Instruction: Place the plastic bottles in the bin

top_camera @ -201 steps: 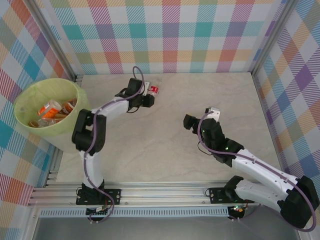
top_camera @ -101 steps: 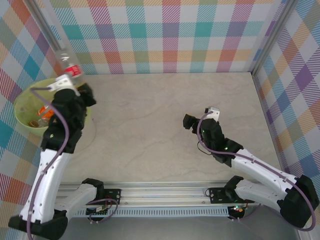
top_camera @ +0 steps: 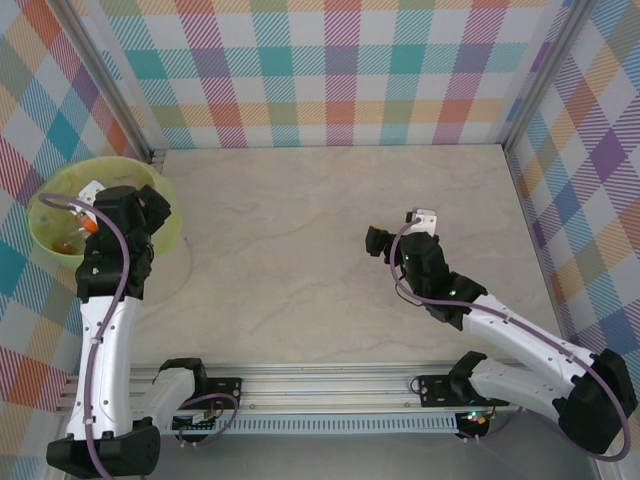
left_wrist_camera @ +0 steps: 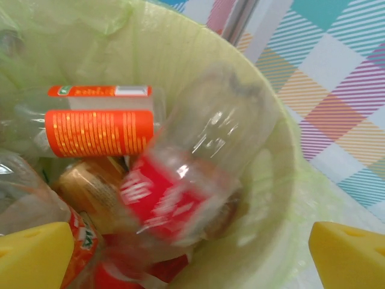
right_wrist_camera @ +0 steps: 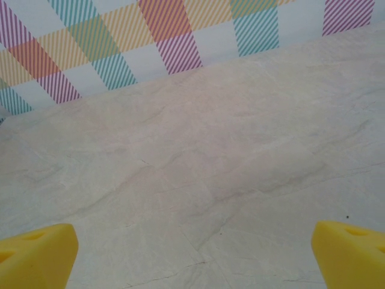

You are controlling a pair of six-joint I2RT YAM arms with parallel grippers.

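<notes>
The left gripper (top_camera: 95,205) hangs over the bin (top_camera: 170,222), which stands at the far left corner of the table (top_camera: 300,260), against the checked wall. In the left wrist view its two yellow fingertips (left_wrist_camera: 33,253) sit at the bottom corners of the frame, wide apart, with nothing held between them.

Below them the bin's lime-green liner (left_wrist_camera: 271,150) is open, and several plastic bottles lie inside. A clear bottle with a red label (left_wrist_camera: 171,192) is slantwise over the middle of the heap. It is blurred, as it is falling into the bin, just released by the left gripper. Behind it, towards the far wall of the bin, a bottle with an orange label (left_wrist_camera: 99,131) lies on its side. A golden-brown rounded thing (left_wrist_camera: 90,186) shows between the two, too hidden to identify. At the lower left another bottle with an orange and white label (left_wrist_camera: 84,241) lies just beside the left fingertip.

The right gripper (top_camera: 380,242) is out over the middle right of the table, well apart from the bin. In the right wrist view its yellow fingertips (right_wrist_camera: 36,253) are spread to the frame's corners, the gripper apart and holding nothing, with bare marbled table beneath and the checked wall beyond.
</notes>
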